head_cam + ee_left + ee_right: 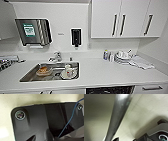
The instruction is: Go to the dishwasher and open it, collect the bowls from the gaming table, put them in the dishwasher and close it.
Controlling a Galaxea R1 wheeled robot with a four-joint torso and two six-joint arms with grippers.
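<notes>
A white, smooth countertop [105,72] is seen from above in the head view, with a rectangular stainless-steel sink [30,74] set into it. In the sink an orange bowl [44,70] and white dishes [68,72] are piled. A chrome tap [56,57] stands behind the basin. On the white wall a brushed-metal paper towel dispenser [33,31] with a green label is mounted, and beside it a small black soap dispenser [76,37]. White upper cabinet doors [125,18] with dark bar handles hang above the right part of the counter. Near the back wall a cluster of small bottles [108,55], stacked white crockery [123,56] and a crumpled pale cloth [141,63] are laid.

Below the counter edge the dark racked opening of the dishwasher [110,90] is seen, between white cabinet fronts; a drawer with a bar handle [152,88] lies just beside it.

In the right wrist view a rounded, shiny metal bar [116,117] is seen very close against a pale flat surface. Whether either gripper is clenched or released cannot be told.
</notes>
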